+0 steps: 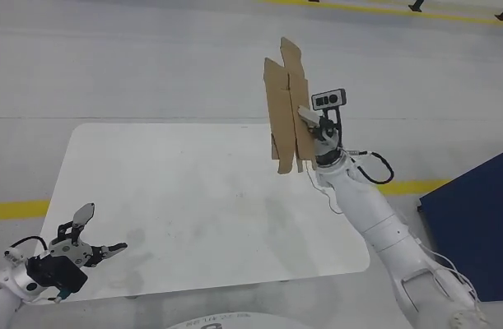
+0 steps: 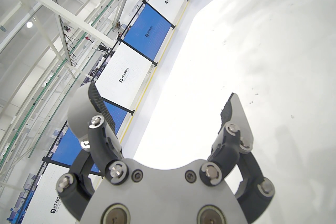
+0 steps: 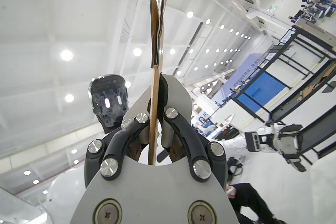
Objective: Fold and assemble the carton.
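Now: my right pincer (image 1: 307, 115) is clamped on the flat carton (image 1: 286, 107), held upright over the tabletop's (image 1: 193, 189) far right edge, probably so its panels hang free for folding. My left pincer (image 1: 103, 230) is spread wide, empty, well apart.

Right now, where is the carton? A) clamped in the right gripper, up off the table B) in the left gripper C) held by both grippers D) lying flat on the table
A: the right gripper is shut on the flat carton, held upright in the air; the left gripper is open, holding nothing.
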